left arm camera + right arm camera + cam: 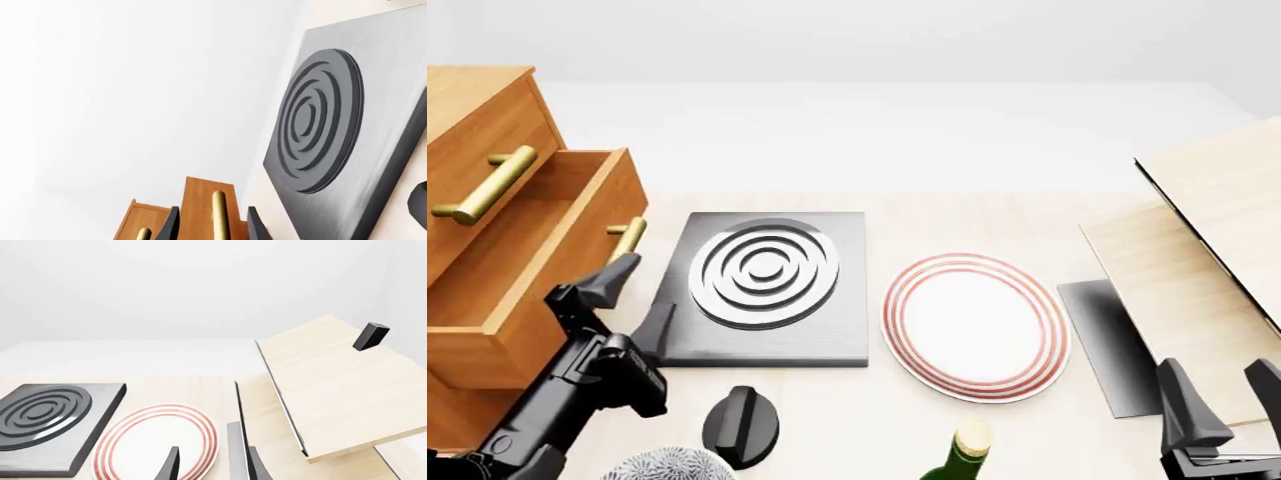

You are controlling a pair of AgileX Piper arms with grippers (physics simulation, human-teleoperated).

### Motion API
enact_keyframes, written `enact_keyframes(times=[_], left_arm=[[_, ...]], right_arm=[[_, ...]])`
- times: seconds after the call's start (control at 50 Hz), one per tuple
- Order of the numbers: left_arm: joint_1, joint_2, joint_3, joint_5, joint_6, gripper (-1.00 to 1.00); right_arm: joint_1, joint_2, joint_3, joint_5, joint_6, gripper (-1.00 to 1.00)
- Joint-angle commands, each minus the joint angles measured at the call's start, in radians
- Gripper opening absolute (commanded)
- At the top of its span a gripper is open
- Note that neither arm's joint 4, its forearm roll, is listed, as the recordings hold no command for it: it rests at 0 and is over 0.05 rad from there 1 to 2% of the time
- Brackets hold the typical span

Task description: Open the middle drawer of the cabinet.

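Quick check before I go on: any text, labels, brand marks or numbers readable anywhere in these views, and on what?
None: no words, numbers or brand marks show in any view.
The cabinet, its middle drawer and the brass handles are plain.
The plate has only red rings; the dark slab has only raised circles.
The bottle shows only its top; any label is out of frame.

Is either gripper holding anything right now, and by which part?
The left gripper straddles the middle drawer's brass handle, fingers either side; a closed grip cannot be told. The right gripper holds nothing.
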Motion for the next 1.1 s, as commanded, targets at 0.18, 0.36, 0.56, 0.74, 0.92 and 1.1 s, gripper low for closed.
enact_keyframes(times=[0.18,0.36,0.56,0.74,0.92,1.1], left_arm=[[-0.069,-0.228,0.027,0.119,-0.085,1.0],[-0.058,-0.371,0.027,0.24,-0.121,1.0],[-0.053,-0.629,-0.04,0.536,-0.21,1.0],[-0.034,-0.816,-0.119,0.776,-0.287,1.0],[-0.011,-0.94,-0.25,1.015,-0.385,1.0],[0.009,-1.001,-0.31,1.127,-0.43,1.0]], right_arm=[[0.001,-0.015,0.0,0.012,-0.004,1.0],[0.001,-0.016,0.0,0.012,-0.004,1.0],[0.0,-0.016,0.0,0.012,-0.004,1.0],[0.0,-0.016,0.0,0.012,-0.004,1.0],[0.0,-0.015,0.0,0.012,-0.004,1.0],[0.0,-0.016,0.0,0.012,-0.004,1.0]])
